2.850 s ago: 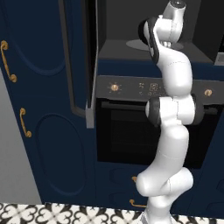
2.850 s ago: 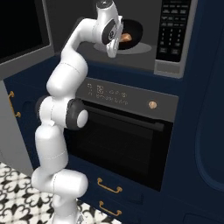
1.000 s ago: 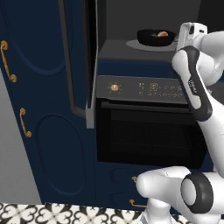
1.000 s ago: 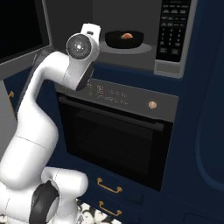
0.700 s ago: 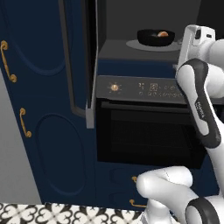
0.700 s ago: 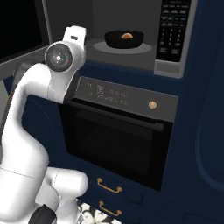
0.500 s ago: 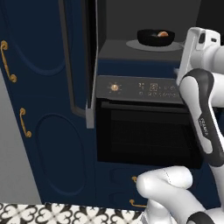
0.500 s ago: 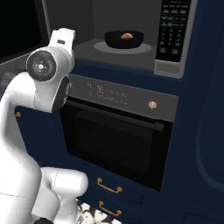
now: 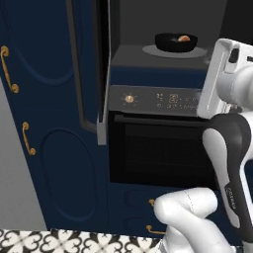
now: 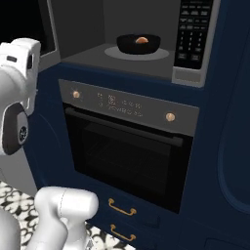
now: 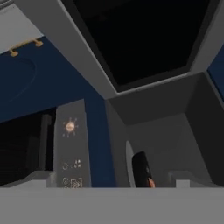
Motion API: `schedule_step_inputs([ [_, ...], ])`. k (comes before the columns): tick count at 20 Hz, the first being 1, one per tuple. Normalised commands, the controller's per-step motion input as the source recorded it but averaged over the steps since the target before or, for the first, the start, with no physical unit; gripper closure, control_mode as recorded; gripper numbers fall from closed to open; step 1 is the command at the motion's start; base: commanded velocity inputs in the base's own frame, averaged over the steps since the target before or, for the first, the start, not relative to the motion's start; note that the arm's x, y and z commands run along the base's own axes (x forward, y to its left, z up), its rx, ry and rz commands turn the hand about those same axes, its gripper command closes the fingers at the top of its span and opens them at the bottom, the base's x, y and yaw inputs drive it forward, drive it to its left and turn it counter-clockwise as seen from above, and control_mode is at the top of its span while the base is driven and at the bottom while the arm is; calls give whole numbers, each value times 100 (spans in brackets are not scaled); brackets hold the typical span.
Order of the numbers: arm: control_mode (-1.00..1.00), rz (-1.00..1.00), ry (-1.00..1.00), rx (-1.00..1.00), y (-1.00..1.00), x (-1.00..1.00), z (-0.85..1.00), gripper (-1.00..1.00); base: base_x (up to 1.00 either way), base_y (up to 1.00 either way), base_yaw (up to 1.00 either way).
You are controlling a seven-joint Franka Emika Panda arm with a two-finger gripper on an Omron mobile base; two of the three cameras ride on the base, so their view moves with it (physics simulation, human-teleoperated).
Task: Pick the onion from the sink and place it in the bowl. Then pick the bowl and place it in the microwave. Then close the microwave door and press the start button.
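black bowl (image 9: pixel 176 42) with onion (image 9: pixel 184 38) inside, seated on turntable in microwave (image 10: pixel 146 29); microwave door (image 9: pixel 104 74) swung open at left. my gripper's grip state: cannot tell.

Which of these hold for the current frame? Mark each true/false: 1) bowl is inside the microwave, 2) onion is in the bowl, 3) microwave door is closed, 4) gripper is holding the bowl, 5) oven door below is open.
1) True. The bowl sits on the turntable plate inside the microwave.
2) True. The onion lies in the bowl.
3) False. The microwave door is swung open to the left of the cavity.
4) False. The bowl stands alone on the plate, and the arm is pulled away from the cavity.
5) False. The oven under the microwave has its door shut, bar handle flush across the front.
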Motion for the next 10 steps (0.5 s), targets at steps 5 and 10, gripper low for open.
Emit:
schedule_step_inputs([
  [5,-100,-6,0,6,55,-100,13,-100,0,0,0],
  [10,-100,-5,0,3,70,-82,0,-100,0,0,0],
])
